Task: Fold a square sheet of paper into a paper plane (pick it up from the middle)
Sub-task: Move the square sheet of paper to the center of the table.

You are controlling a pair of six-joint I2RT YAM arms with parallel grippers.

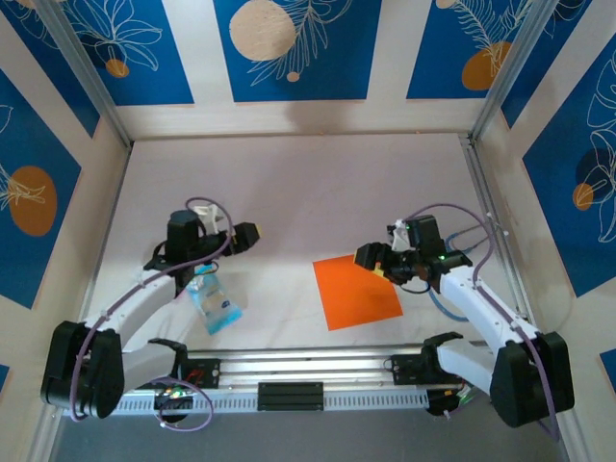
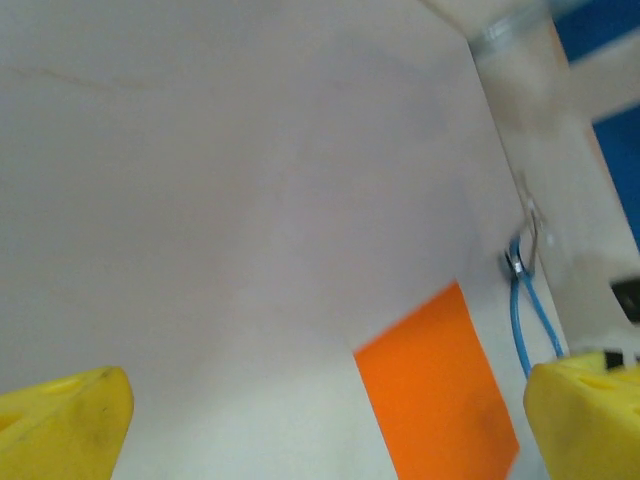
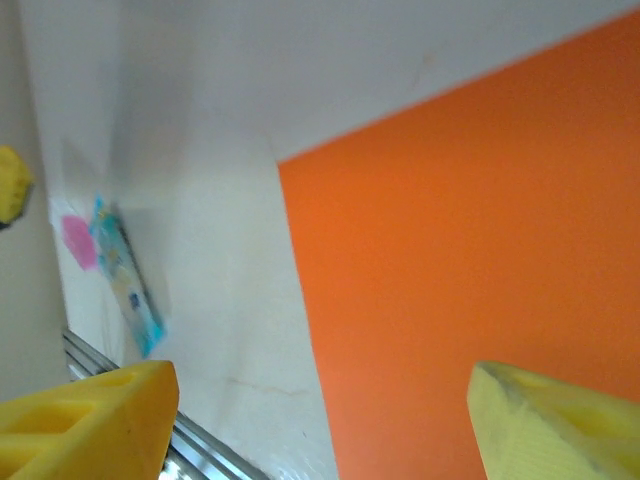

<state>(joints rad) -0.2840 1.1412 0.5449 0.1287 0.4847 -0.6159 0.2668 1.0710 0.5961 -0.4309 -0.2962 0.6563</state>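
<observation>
The square sheet of paper (image 1: 356, 291) is bright orange and lies flat on the white table, right of centre. My right gripper (image 1: 373, 260) hovers over its far right corner. In the right wrist view its yellow fingers (image 3: 555, 425) stand apart with nothing between them, and the sheet (image 3: 470, 250) lies below, the right finger above the paper. My left gripper (image 1: 250, 235) is open over bare table, well to the left of the sheet. The left wrist view has the sheet (image 2: 440, 400) ahead, between its wide-spread fingers (image 2: 60, 425).
A small blue and clear plastic packet (image 1: 214, 303) lies beside the left arm, also seen as the packet (image 3: 130, 280) from the right wrist. An aluminium rail (image 1: 308, 366) runs along the near edge. Patterned walls close in the table. A blue cable (image 2: 530, 320) hangs at the right wall.
</observation>
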